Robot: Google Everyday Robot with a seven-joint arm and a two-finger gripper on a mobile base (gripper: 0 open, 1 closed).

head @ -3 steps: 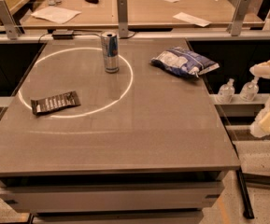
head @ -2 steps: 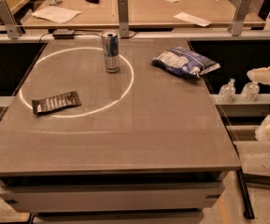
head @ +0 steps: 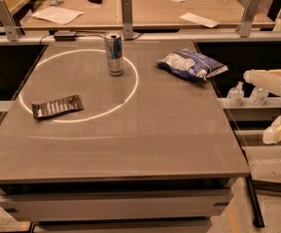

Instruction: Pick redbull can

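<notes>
The redbull can [head: 114, 55] stands upright on the far part of the grey table [head: 130, 149], a little left of centre, at the far edge of a bright ring of light [head: 135, 84] cast on the tabletop. Nothing touches it. A blue-and-white snack bag [head: 191, 64] lies well apart to its right, and a flat dark brown wrapper [head: 57, 106] lies nearer and to the left, inside the ring. The gripper [head: 257, 107] hangs off the right edge of the table, near some small bottles [head: 236, 94] on a lower shelf and well apart from the can. Its two cream fingers [head: 271, 79] appear spread wide with nothing between them, though part of it runs out of view. The can is slim, tall and thin-walled metal. It is probably stiff enough for a firm pinch but liable to dent if squeezed hard, and its painted surface looks smooth and likely slippery. Whether it is full or empty cannot be told, so its weight is uncertain; if empty it would tip at a light nudge, given its narrow base. The best hold is likely across the middle of the body, approached level from the near or right side with one pad on each side. Taking it below the silver top rim and above the base would keep it upright as it lifts.
</notes>
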